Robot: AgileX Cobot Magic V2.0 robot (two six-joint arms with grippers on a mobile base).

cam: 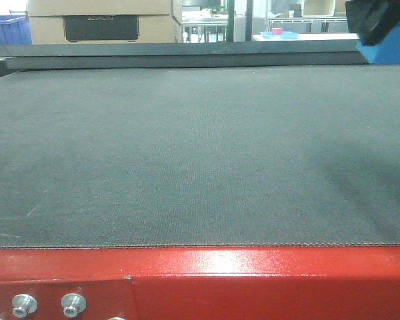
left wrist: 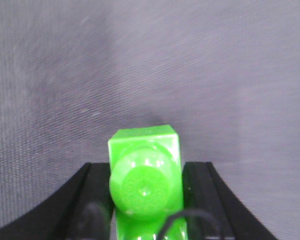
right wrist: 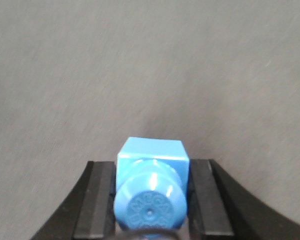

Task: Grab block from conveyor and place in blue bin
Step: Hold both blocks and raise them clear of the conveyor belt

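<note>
The blue block point(right wrist: 151, 184), a cube with a rounded knob facing the camera, sits clamped between the black pads point(right wrist: 97, 200) of my right gripper point(right wrist: 151, 202). It hangs above the grey conveyor belt point(right wrist: 140, 75). In the front view the same block point(cam: 392, 45) shows at the top right corner under the dark right gripper point(cam: 373, 20), above the belt's far edge. My left gripper point(left wrist: 146, 202) is shut on a green block point(left wrist: 145, 172) of the same shape, over the belt point(left wrist: 140, 65). A blue bin point(cam: 3, 30) stands far back left.
The dark woven belt point(cam: 187, 153) fills the front view, with its red frame point(cam: 253, 280) and silver bolts point(cam: 25, 305) along the near edge. Cardboard boxes point(cam: 100, 20) and a light blue tray point(cam: 283, 33) lie beyond the far side.
</note>
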